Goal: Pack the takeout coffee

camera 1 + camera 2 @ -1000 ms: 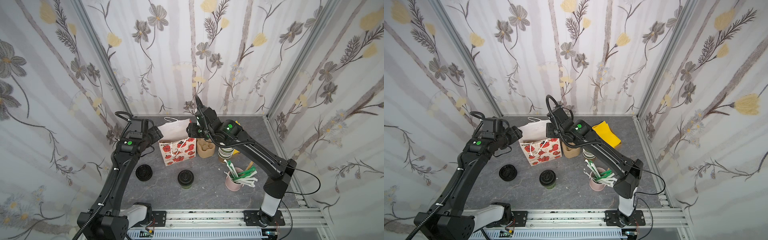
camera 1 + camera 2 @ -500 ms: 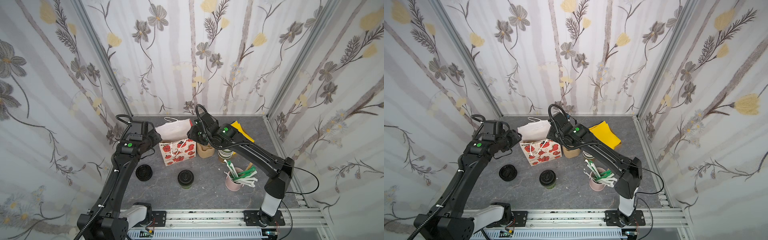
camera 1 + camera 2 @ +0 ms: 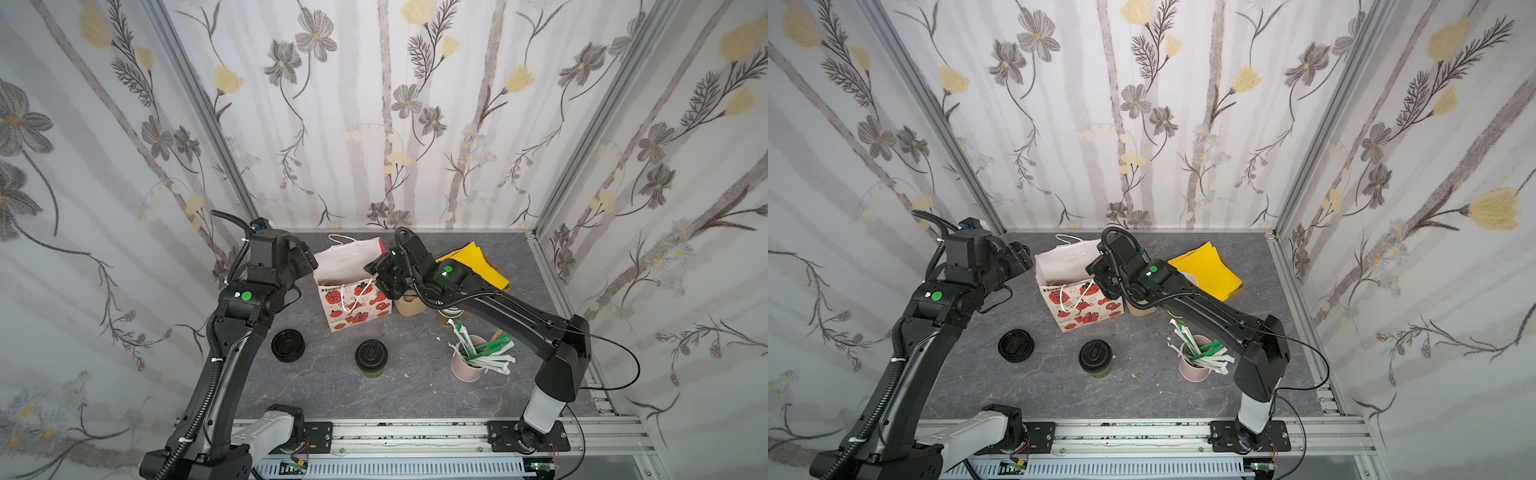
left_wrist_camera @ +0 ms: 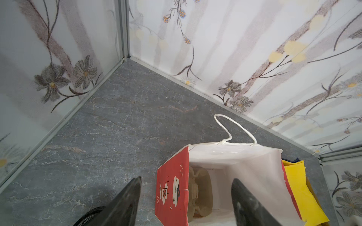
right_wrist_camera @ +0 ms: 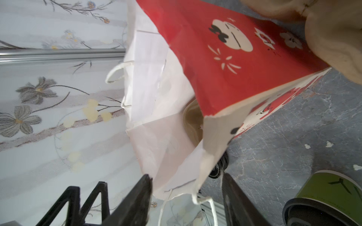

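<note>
Okay so, the grey worktop (image 3: 316, 386) fills the bottom half of both top views. The red-and-white paper gift bag (image 3: 357, 307) stands upright around centre frame with its mouth open.

Left end effector (image 4: 186, 179) has its jaws spread, held up in the air to the left of the bag with nothing between them. Right end effector (image 5: 187, 176) is open too, with the bag's rim corner between its fingers but not clamped.

Inside the bag sits what looks like a beige pulp cup tray (image 4: 199, 187). The takeout coffee (image 3: 371, 359) stands upright on the worktop at lower centre, in front of the bag and well apart from both end effectors.

I'd say this is the bag-opening step, with nothing packed yet. The next move probably needs one side to pinch the rim and hold the mouth wide. The other would then grab the cup below its lid and lower it in upright.
</note>
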Controlling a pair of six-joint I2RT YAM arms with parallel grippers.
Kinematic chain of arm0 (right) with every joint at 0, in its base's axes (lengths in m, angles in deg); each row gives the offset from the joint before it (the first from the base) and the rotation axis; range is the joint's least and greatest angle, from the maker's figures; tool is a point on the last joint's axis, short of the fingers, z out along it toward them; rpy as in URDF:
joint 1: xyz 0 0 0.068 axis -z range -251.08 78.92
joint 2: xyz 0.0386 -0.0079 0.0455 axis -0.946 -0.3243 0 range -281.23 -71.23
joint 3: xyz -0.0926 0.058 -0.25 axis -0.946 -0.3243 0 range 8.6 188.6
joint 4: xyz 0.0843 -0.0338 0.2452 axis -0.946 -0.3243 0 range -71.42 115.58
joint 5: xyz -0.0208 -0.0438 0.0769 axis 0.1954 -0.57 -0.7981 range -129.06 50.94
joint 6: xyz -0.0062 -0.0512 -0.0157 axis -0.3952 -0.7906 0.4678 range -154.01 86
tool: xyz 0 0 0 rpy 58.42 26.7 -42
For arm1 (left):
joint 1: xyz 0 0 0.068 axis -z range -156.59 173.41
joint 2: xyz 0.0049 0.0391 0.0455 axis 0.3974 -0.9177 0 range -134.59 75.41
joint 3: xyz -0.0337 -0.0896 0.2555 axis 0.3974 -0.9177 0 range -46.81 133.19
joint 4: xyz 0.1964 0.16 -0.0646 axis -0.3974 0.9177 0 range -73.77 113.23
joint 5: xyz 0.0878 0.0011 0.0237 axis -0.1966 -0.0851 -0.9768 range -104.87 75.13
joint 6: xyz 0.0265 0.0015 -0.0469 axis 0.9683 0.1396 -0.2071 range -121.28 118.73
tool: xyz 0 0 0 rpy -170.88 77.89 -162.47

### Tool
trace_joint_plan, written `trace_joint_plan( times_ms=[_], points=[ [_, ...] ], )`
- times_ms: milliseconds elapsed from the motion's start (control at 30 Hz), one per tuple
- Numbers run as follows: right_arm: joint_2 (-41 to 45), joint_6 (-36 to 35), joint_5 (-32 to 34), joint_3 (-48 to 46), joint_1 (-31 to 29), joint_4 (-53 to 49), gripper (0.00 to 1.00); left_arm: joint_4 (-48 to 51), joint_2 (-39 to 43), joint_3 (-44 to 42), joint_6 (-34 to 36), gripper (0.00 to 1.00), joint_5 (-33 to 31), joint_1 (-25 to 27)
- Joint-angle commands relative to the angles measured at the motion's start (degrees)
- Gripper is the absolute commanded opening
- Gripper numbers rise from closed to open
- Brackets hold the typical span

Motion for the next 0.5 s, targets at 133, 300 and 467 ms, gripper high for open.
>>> trace_joint_plan(
  times_ms=[133,300,467],
  points=[
    [-0.91,3.70,4.85,-1.01,-0.47,0.92,0.52,-3.95,-0.02,0.84,2.02,0.73,-2.95,1.48],
    [-2.45,1.87,5.62,0.11,-0.49,-0.14,0.40,-4.40,0.42,0.67,2.62,0.73,-3.88,1.58],
    [-2.60,0.54,7.11,0.79,-0.66,-0.87,0.28,-4.58,0.26,0.58,3.76,0.73,-4.24,1.65]
  ],
)
